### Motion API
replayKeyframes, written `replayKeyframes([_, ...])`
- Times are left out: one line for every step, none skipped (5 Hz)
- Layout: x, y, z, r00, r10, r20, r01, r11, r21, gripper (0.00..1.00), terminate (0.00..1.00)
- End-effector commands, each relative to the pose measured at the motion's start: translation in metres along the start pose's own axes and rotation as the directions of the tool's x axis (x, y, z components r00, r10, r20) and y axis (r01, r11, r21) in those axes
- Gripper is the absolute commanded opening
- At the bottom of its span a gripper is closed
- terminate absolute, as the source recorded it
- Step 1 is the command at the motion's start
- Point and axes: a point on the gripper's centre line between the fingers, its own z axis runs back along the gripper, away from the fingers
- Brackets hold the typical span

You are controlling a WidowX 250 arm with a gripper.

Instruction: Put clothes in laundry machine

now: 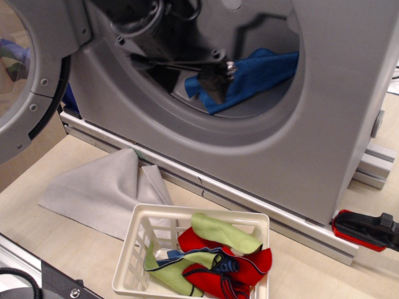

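Observation:
The laundry machine (312,124) is a big grey box with its round door (25,75) swung open at the left. A plain blue cloth (259,71) lies spread inside the drum mouth. My gripper (190,78) reaches into the drum from the upper left, with its dark fingertips (212,84) over the left end of the blue cloth. The jaws stand apart and hold nothing. A red cloth with dark blue trim (240,265) and a light green cloth (224,232) lie in the white slotted basket (146,233) in front of the machine.
A large flat pale grey sheet (103,190) lies on the table left of the basket, partly under it. A red and black tool (368,229) lies at the right by the machine's aluminium base rail (249,205). Black equipment sits at the bottom left corner.

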Motion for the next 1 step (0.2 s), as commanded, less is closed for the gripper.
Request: replayKeyframes([0.0097,-0.0117,0.0289,1.000,0.016,-0.027,-0.014,0.998,0.055,1.00,1.00])
